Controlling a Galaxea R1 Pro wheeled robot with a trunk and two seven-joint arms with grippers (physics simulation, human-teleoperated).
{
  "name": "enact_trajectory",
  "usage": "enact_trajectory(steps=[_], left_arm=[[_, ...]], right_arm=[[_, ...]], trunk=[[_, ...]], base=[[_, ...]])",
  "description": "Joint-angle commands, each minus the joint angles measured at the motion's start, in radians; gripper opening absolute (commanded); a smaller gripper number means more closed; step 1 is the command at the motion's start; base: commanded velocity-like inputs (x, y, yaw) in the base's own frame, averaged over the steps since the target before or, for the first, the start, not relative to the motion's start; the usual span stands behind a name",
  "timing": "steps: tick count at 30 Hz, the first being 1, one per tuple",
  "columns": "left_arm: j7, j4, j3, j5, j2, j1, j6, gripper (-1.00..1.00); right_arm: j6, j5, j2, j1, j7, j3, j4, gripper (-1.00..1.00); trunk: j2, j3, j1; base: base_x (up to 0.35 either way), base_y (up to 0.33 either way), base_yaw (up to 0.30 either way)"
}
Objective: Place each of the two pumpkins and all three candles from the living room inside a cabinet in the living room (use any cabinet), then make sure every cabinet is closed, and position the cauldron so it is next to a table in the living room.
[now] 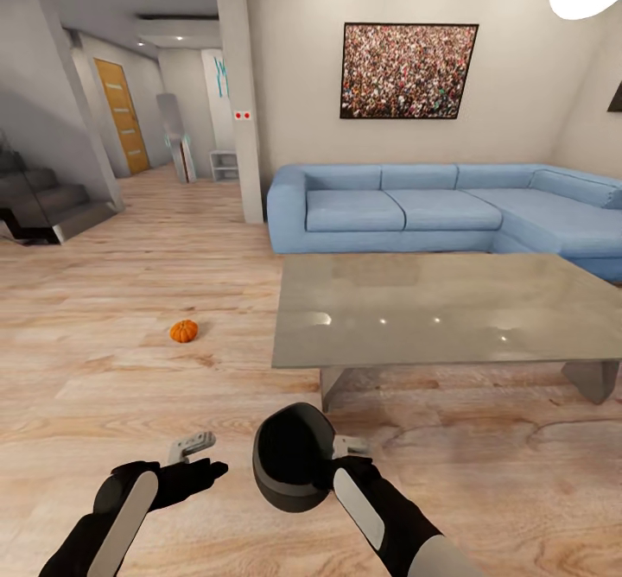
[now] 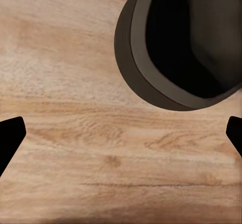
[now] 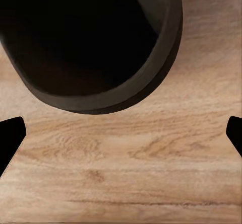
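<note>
Matte-black cauldron (image 1: 292,466) stands on the wood floor (image 1: 130,370), just short of the grey desk (image 1: 432,305), its mouth turned toward the head cam. Right pincer (image 1: 349,446) sits at the pot's right side, open and not clamped on it. In the right wrist view the cauldron (image 3: 85,43) looms dark, with both finger tips at the frame edges wide apart. Left pincer (image 1: 192,446) hovers beside the pot, released and holding nothing; its wrist cam catches the cauldron (image 2: 179,43) from the side, prob. kept close to steady it if needed. One pumpkin (image 1: 183,331) lies on the floor well apart from the desk, off its near-left corner. Blue sofa (image 1: 415,210) stands behind the desk. Judgement: pot is already set down near the desk; pumpkin not yet stowed.
</note>
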Motion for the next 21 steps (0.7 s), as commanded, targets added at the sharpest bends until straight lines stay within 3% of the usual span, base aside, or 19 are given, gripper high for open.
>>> enact_trajectory(steps=[1, 6, 11, 17, 20, 21], left_arm=[[0.010, -0.001, -0.002, 0.010, 0.001, 0.000, 0.004, 1.00], [0.010, -0.001, -0.002, 0.010, 0.000, 0.000, 0.006, 1.00], [0.010, 0.000, -0.005, 0.009, -0.001, 0.000, 0.008, 1.00], [0.010, 0.010, -0.011, 0.011, 0.001, 0.000, 0.010, 1.00], [0.010, 0.016, -0.012, 0.012, 0.004, 0.000, 0.012, 1.00], [0.011, 0.035, -0.011, 0.010, 0.018, 0.000, 0.011, 1.00]], right_arm=[[0.009, -0.009, 0.000, 0.000, -0.009, 0.002, -0.008, 1.00], [0.027, -0.012, 0.000, 0.000, -0.023, 0.004, -0.022, 1.00], [0.035, -0.015, 0.000, 0.007, -0.064, 0.006, -0.098, 1.00], [0.040, -0.013, 0.000, 0.129, -0.115, 0.001, -0.151, 1.00], [0.025, -0.014, -0.030, 0.182, -0.120, -0.006, -0.157, 1.00], [-0.017, -0.017, -0.056, 0.205, -0.121, -0.009, -0.153, 1.00]], trunk=[[0.007, 0.002, -0.004], [0.042, 0.018, -0.023], [0.077, 0.034, -0.042], [0.119, 0.052, -0.065], [0.140, 0.062, -0.077], [0.147, 0.065, -0.081]], base=[[-0.001, 0.000, 0.000], [0.000, 0.000, 0.000], [0.000, 0.000, 0.000], [0.000, 0.000, 0.000], [0.000, 0.000, 0.000], [0.000, 0.000, 0.000]])
